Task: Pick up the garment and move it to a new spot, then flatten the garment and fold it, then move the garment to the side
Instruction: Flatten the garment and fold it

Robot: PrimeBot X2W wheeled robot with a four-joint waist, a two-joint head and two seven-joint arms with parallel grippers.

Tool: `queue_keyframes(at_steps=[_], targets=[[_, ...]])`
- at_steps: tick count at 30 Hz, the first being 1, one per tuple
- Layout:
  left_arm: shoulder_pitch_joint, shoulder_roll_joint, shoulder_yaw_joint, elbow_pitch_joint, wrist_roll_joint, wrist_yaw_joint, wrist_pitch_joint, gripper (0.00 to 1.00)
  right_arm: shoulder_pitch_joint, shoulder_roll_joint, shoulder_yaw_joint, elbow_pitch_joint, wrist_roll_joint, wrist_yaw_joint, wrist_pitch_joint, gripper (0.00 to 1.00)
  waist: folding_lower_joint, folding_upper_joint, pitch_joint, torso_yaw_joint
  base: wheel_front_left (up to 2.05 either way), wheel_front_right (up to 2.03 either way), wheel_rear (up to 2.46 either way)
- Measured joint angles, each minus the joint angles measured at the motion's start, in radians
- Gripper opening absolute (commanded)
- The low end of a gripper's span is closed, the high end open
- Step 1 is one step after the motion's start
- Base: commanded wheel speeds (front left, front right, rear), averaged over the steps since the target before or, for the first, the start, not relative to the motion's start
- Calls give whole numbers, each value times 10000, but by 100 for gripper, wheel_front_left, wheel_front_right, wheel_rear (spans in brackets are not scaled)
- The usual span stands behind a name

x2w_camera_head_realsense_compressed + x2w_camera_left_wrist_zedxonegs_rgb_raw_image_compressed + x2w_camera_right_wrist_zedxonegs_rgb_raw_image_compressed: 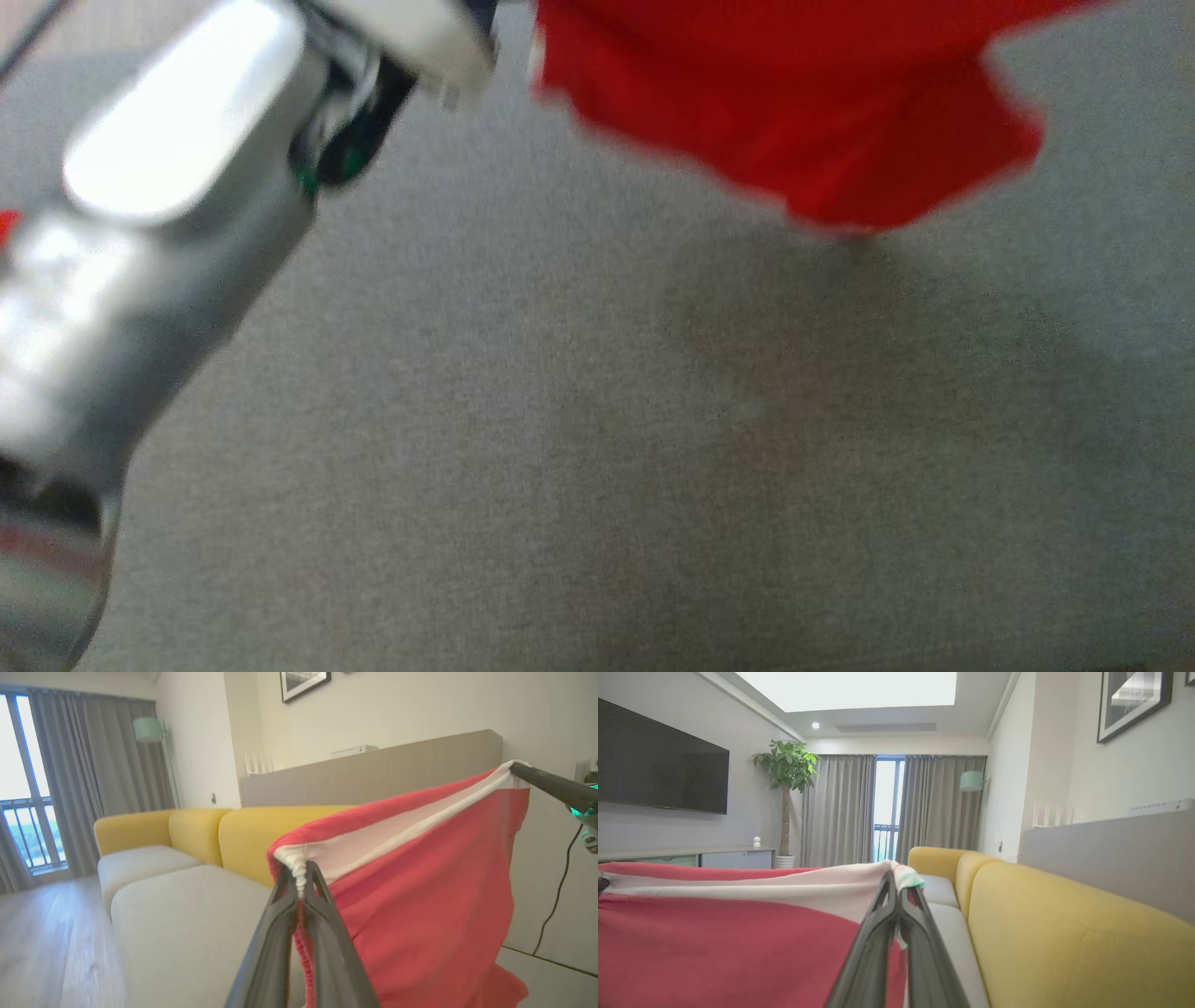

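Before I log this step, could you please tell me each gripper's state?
Left gripper: shut on the red garment.
Right gripper: shut on the red garment.

The garment (420, 896) is soft, matt red cloth with a white ribbed band. The left claw (300, 872) is matt, dark, perhaps plastic. The sofa seat (560, 467) is a coarse grey weave.

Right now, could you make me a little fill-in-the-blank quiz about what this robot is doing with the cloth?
The garment held up is mostly ___. The left gripper and right gripper each pinch its ___ band. The sofa has a ___ backrest.
Missing words: red; white; yellow
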Motion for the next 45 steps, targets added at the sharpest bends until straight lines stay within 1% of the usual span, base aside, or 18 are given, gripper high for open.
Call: queue_keyframes(at_steps=[2, 4, 6, 9, 12, 15, 18, 22, 25, 26, 29, 31, 33, 35, 37, 40, 42, 45], targets=[[-896, -502, 86, 767, 412, -150, -585, 0, -944, -58, 59, 278, -232, 0, -144, 0, 1, 0, 423, -27, 0, 0, 0], [-1682, -961, 399, 1427, 619, -245, -1072, 0, -1827, -65, 176, 481, -360, 0, -305, 0, 1, 0, 852, -61, 0, 0, 0], [-2249, -1244, 608, 2004, 915, -295, -1306, 0, -2528, -104, 362, 554, -447, 0, -420, 0, 1, 0, 1249, -95, 0, 0, 0], [-2334, -1565, 830, 2562, 1057, -424, -1427, 0, -2895, -136, 671, 627, -387, 0, -583, 0, 1, 0, 1750, -134, 0, 0, 0], [-1715, -1639, 1095, 2568, 1302, -533, -1427, 0, -2614, -142, 961, 619, -148, 0, -686, 0, 2, -1, 2097, -142, 0, 0, 0], [-516, -1603, 1289, 2251, 1655, -600, -1425, 0, -1698, -198, 1129, 593, -61, 0, -769, 0, 2, -1, 2166, -65, 0, 0, 0], [962, -1442, 1287, 1338, 1726, -602, -1425, 0, -401, -238, 1024, 408, 73, 0, -798, 0, -4, 0, 2005, 34, 0, 0, 0], [2923, -1120, 1308, -58, 1733, -673, -1423, 0, 1633, -198, 6, -257, 111, 0, -802, 0, -3, 0, 1608, 137, 0, 0, 0], [4728, -867, 1283, -961, 1900, -673, -1423, 0, 3531, 130, -828, -976, -40, 0, -844, 0, -5, 0, 1155, 163, 0, 0, 0], [5973, -780, 1237, -1337, 2136, -673, -1417, 0, 4930, 403, -1135, -1335, -203, 0, -844, 0, -5, 0, 829, 171, 0, 0, 0], [7685, -685, 1340, -1664, 2406, -671, -1415, 0, 6921, 800, -1294, -1756, -261, 0, -842, 0, -7, 0, 300, 159, 0, 0, 0], [8708, -675, 1522, -1862, 2420, -639, -1413, 0, 7932, 1060, -1475, -2044, -207, 0, -842, 0, -7, 0, -62, 123, 0, 0, 0], [9574, -658, 1687, -2082, 2591, -573, -1415, 0, 8664, 1225, -1720, -2374, -61, 0, -842, 0, -7, 0, -408, 80, 0, 0, 0], [10276, -593, 1716, -2291, 2767, -522, -1413, 0, 9295, 1233, -1858, -2742, -35, 0, -838, 0, -8, 0, -724, 34, 0, 0, 0], [10912, -568, 1925, -2533, 2700, -479, -1413, 0, 9918, 1235, -2132, -3112, -48, 0, -736, 0, -7, 1, -998, -6, 0, 0, 0], [11436, -596, 2368, -2955, 2368, -479, -1413, 0, 10527, 1287, -2579, -3530, -67, 0, -479, 0, -7, 1, -1230, 1, 0, 0, 0], [11434, -796, 2688, -3204, 1848, -499, -1413, 0, 10542, 1419, -2754, -3716, -48, 0, -349, 0, -6, 1, -1232, 69, 0, 0, 0], [11238, -1129, 2803, -3427, 1047, -587, -1413, 0, 10281, 1450, -2788, -3693, -52, 0, -146, 0, -2, 1, -1080, 190, 0, 0, 0]])
